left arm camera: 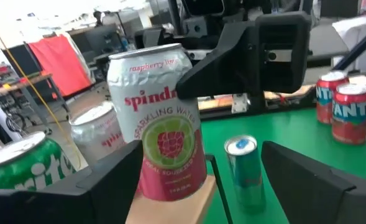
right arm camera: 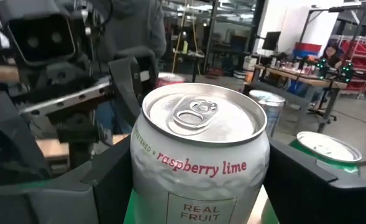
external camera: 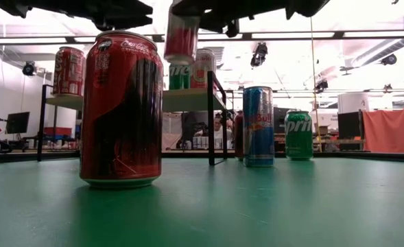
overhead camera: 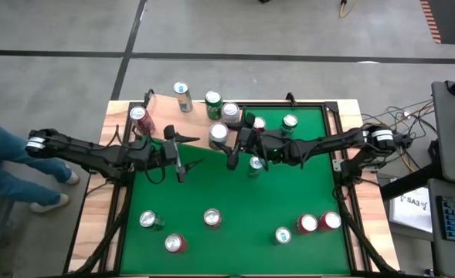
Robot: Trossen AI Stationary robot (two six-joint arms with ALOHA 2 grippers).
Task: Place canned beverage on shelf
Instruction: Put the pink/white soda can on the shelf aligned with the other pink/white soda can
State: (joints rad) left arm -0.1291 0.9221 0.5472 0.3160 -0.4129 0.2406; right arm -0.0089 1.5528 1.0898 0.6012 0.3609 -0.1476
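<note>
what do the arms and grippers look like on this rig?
Two dark, near-black jointed arms. Each carries a white band near its outer end: left arm, right arm. Green indicator lights glow on the right arm's wrist. The left gripper and right gripper have flat, angular matte-black fingers; blocky black wrist housing.

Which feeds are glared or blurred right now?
Low view: bright ceiling lights wash out the background, while the near red cola can is sharp. Left wrist view: the Spindrift can is clear, its surroundings soft. Right wrist view: the room behind is blurred.
</note>
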